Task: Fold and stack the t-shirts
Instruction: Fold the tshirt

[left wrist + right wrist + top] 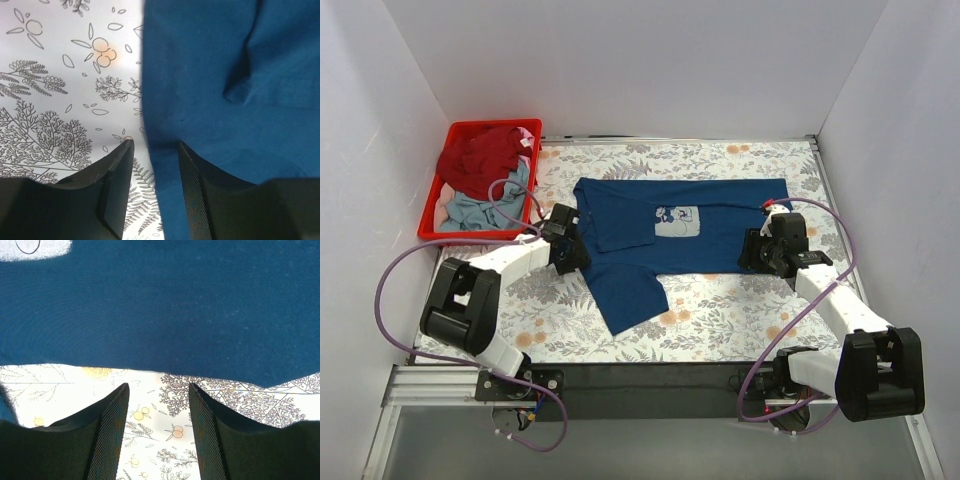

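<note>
A navy t-shirt (620, 270) with a pale print (678, 220) lies spread on the floral table cover, one part trailing toward the near edge. My left gripper (567, 250) sits at its left edge. In the left wrist view the jaws (155, 144) stand apart, with the navy cloth's (225, 60) edge lying between them, not pinched. My right gripper (760, 250) is by the shirt's near right hem. Its jaws (158, 386) are open over bare cover, the navy cloth (160, 305) just beyond the tips. A dark red t-shirt (480, 160) and a pale grey-blue one (480, 212) lie bunched in the crate.
A red plastic crate (490, 124) stands at the table's far left corner. White walls close in the left, back and right sides. Floral cover (740, 300) shows in front of the navy shirt. Purple cables loop beside both arms.
</note>
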### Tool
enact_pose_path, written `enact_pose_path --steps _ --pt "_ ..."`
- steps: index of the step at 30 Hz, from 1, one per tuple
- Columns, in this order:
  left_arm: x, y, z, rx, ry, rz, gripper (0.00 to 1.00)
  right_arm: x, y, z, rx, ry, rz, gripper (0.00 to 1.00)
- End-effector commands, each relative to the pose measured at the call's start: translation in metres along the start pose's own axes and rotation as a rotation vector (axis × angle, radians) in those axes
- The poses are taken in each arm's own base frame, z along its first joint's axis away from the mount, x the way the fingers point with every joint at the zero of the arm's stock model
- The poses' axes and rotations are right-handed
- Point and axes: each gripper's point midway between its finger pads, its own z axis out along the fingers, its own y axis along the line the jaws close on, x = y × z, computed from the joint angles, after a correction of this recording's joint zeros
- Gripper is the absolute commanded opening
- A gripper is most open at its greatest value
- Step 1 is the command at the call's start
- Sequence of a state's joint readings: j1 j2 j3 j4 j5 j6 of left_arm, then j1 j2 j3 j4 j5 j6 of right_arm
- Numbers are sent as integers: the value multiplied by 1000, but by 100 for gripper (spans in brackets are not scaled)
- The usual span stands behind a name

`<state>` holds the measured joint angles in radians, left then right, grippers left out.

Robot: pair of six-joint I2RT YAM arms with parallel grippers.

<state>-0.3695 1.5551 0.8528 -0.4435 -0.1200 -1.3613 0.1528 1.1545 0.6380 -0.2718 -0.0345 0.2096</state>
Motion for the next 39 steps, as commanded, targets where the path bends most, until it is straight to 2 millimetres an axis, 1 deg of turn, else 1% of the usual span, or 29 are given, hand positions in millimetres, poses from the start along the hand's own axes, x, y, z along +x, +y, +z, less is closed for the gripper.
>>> enact_pose_path --steps 1,8,10,14,15,16,17,19,20,23,24,26,28,29,32,33,37,39 --pt "-17 -9 -3 3 -56 9 39 3 -2 3 9 0 -11 58" --pt "2 -1 3 -38 1 34 35 3 -6 1 26 -8 -13 58" --pt "10 4 4 -58 21 50 35 3 -5 1 26 -10 -12 58" --pt "19 15 8 -111 48 74 32 4 -6 1 28 -9 -7 57" --pt "22 18 9 -127 55 82 31 3 -11 1 56 -15 -7 57" --pt "25 20 10 -136 63 89 30 2 -11 1 62 -17 -4 57" --pt "26 23 10 -146 66 89 27 2 -12 1 68 -17 -1 57" --pt "27 27 12 -163 67 95 25 1 -15 1 85 -20 4 57" --pt "29 29 13 -172 71 97 21 1 -16 -1 96 -14 6 58" --pt "29 31 16 -181 71 108 11 -3 -23 -3 142 -16 15 58" --pt "30 31 17 -180 72 113 5 -3 -29 -4 176 -13 25 59" --pt "28 30 18 -180 65 115 0 -2 -35 -5 218 -9 43 61" --pt "25 31 18 -178 48 119 0 -1 -47 -5 263 -5 83 63" --pt "24 31 18 -180 43 122 0 -1 -57 -7 288 -5 120 63" --pt "23 32 16 -178 30 128 0 1 -72 -6 306 3 203 62" --pt "22 32 16 -175 29 129 0 1 -83 -7 318 0 251 60" --pt "19 30 13 -164 15 132 0 -1 -100 -2 305 -13 367 57" --pt "18 29 13 -160 13 134 0 -7 -105 2 265 -48 438 57"
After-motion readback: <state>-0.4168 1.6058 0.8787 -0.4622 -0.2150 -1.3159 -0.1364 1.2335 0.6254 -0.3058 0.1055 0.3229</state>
